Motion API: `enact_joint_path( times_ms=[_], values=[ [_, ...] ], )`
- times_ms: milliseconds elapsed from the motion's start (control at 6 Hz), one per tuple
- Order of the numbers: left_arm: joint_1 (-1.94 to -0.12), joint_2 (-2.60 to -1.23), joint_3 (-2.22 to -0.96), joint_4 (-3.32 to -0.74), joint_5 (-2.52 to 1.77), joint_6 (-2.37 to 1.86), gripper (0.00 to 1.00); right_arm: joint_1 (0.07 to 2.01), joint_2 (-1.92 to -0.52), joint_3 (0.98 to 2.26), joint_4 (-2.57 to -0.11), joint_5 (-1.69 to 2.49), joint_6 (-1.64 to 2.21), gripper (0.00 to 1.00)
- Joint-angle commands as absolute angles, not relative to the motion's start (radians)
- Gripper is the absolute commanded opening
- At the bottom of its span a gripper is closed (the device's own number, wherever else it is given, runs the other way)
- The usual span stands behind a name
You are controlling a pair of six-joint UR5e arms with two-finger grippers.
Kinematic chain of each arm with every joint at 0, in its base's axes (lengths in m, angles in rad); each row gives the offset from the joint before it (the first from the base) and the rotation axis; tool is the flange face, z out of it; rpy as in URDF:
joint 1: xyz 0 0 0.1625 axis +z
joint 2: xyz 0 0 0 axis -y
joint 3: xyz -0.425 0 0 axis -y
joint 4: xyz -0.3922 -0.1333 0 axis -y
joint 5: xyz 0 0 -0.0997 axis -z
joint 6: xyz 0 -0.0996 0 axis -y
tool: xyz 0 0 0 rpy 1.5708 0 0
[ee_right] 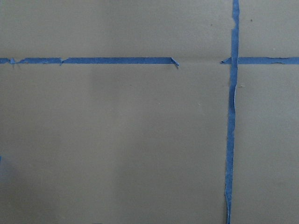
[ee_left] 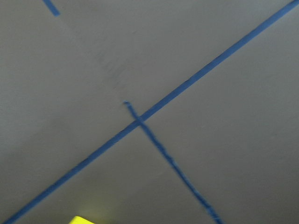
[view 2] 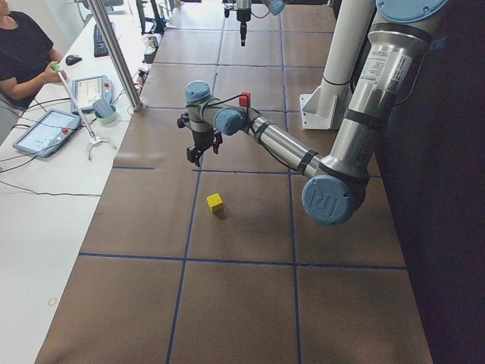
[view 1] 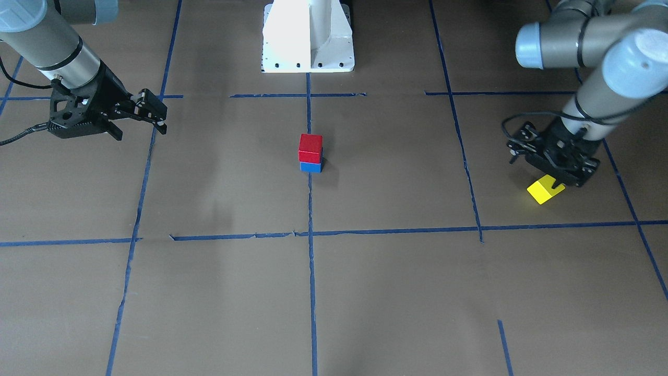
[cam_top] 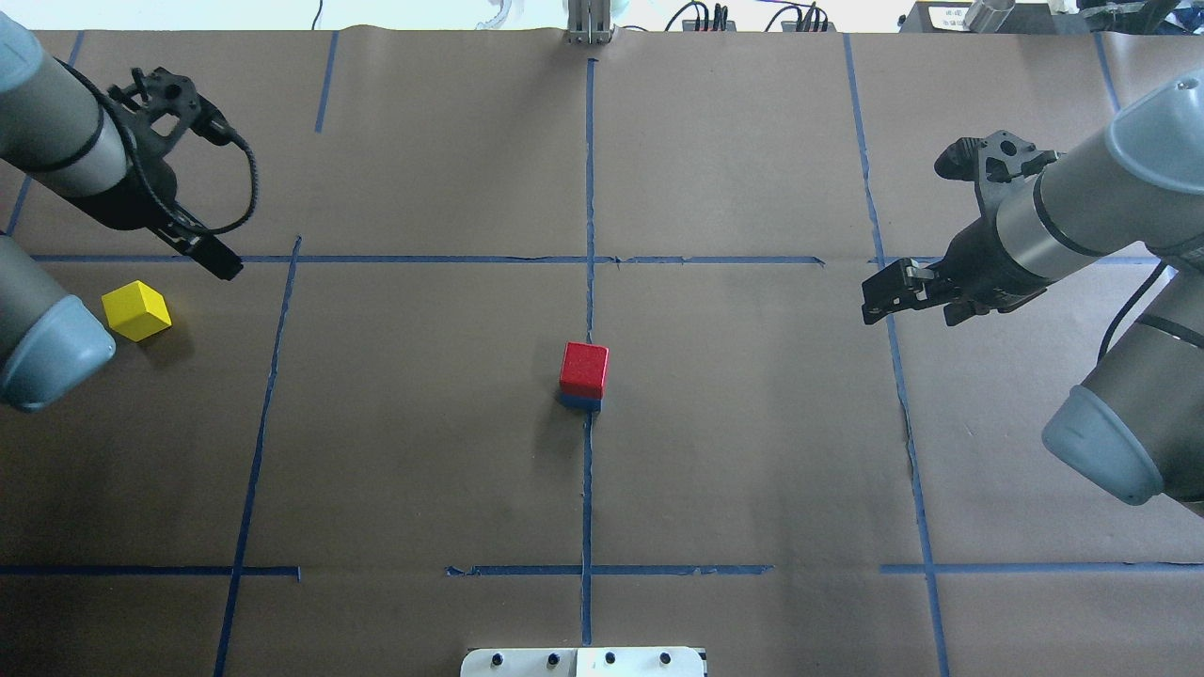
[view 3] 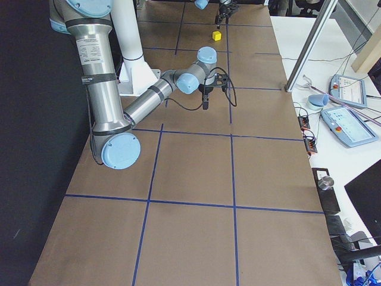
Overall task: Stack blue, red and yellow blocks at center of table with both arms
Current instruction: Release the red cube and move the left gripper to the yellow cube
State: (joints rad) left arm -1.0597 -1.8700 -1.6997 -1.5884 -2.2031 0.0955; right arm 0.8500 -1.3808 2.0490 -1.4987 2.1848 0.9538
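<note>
Evenly, softly lit from above, with a faint shadow lower left of the red block (cam_top: 583, 369) in the overhead view. Blown out white along that view's top edge. Motion-blurred throughout the left wrist view.

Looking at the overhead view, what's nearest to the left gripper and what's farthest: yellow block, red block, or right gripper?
1. yellow block, just beside the left gripper, far left.
2. red block, at the centre, atop the blue block.
3. right gripper, far right.

A white workbench (view 2: 42, 227) is running down the left-side view's left edge, a person (view 2: 23, 49) sitting at upper left; glare (cam_top: 188, 13) is whitening the overhead view's top edge.
</note>
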Motion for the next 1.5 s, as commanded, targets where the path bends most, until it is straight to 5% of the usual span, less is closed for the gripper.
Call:
enact_joint_path(
  times_ms=[0, 1333],
  values=[
    [-1.086, -1.83, -1.493, -1.807, -2.279, 0.16, 1.0, 0.85, -1.381, 2.054, -1.499, 2.184, 0.957, 1.0],
    [-1.077, -1.755, -1.486, -1.908, -2.299, 0.15, 1.0, 0.845, -1.379, 2.052, -1.499, 2.183, 0.957, 1.0]
  ],
)
